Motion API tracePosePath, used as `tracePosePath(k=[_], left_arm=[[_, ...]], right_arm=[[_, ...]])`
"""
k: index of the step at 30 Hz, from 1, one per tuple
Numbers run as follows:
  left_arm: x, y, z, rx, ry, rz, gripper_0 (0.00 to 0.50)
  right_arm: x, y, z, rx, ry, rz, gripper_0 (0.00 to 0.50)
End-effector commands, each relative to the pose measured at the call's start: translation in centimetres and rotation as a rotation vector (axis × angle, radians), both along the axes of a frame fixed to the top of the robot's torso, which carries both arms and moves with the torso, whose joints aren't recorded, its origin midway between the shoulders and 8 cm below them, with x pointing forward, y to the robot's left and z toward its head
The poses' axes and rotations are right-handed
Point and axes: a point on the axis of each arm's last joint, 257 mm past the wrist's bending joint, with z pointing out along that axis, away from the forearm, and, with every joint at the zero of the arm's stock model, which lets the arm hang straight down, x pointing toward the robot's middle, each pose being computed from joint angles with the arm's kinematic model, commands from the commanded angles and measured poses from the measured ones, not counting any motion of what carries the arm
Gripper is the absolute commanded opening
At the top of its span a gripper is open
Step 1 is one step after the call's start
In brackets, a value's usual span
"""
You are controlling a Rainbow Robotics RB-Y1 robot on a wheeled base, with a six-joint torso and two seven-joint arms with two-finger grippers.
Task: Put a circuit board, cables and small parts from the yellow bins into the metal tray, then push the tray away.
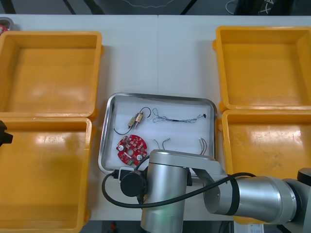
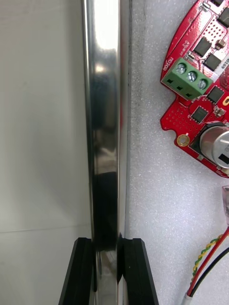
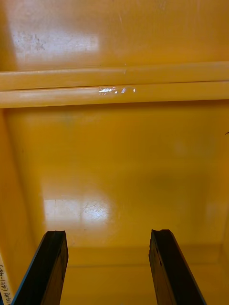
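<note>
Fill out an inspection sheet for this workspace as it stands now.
Surface: light table, carrying four bins and a tray.
Job's things: metal tray, white inside, holds a red circuit board, cables and small metal parts; the yellow bins look empty.
Clutter: cropped object at the table's far left corner; cannot tell what it is.
Grippers: right gripper, fingers shut on the tray's near rim; left gripper, fingers open inside a left bin.
Cables: thin dark cable across the tray's far half; red and yellow wires beside the board; robot's black cable loops along the right arm.
Surroundings: dark floor beyond the far edge; black stand legs and light-coloured cables on it.
</note>
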Motion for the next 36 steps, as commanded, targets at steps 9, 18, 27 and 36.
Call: tracePosePath(k=[9,18,27,36], left_arm=[[-0.7,0.9,0.8,0.051,0.0,-0.009,0.5],[-0.7,0.9,0.8,0.051,0.0,-0.009,0.5],[-0.7,0.9,0.8,0.051,0.0,-0.009,0.5],[-0.7,0.9,0.8,0.051,0.0,-0.009,0.5]], right_arm=[[3.0,0.5,3.5,-0.072,-0.15,0.133,0.0],[5.4,-0.3,5.5,-0.09,-0.21,0.126,0.0],[8.7,-0.9,8.7,-0.114,-0.291,0.1,0.0],[11.2,-0.8,10.6,-0.144,-0.346,0.086,0.0]])
